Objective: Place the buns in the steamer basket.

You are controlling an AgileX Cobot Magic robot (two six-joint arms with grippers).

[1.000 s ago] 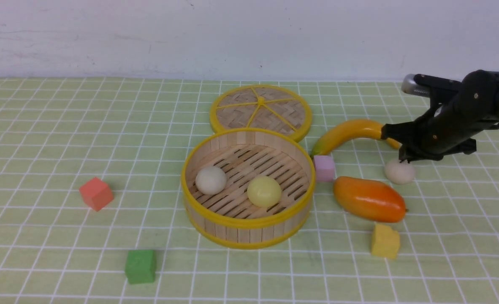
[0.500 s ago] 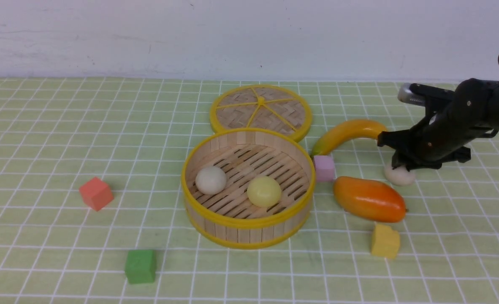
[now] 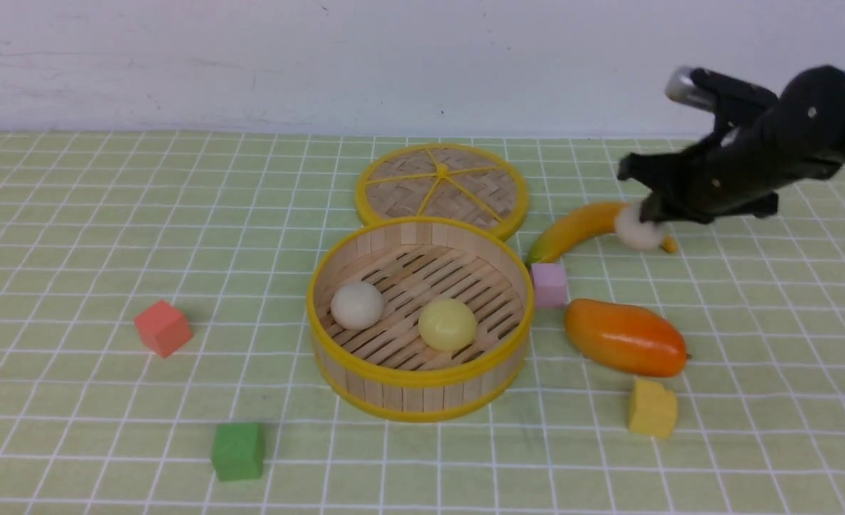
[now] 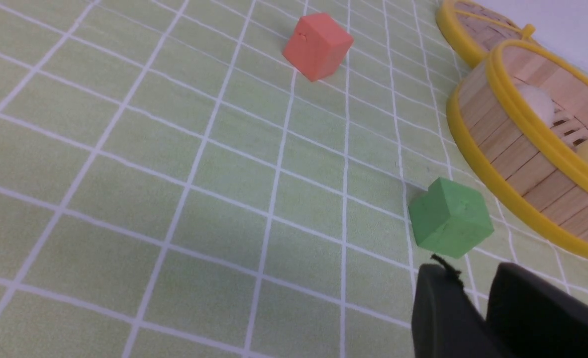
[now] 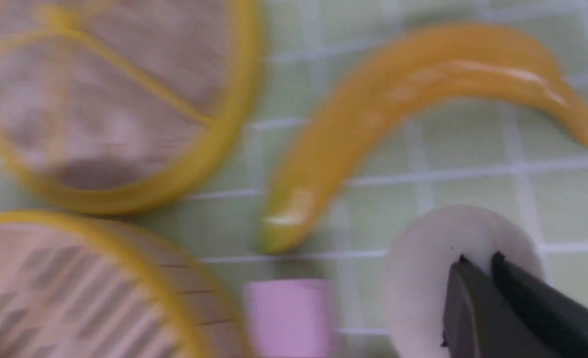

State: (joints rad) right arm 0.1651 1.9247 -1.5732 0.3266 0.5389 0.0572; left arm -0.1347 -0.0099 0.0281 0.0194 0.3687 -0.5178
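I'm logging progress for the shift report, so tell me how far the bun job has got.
Done: the off-white bun and the yellow bun lie inside the steamer basket. In hand: the third bun is gripped by the right gripper, over by the banana. Left: carry it to the basket and release it there.

white-gridded green cloth (image 3: pixel 108 214), yellow-rimmed steamer basket (image 3: pixel 408 395)

Likely a lab test bench, green checked cloth (image 3: pixel 72 214), plain white wall (image 3: pixel 179 57)
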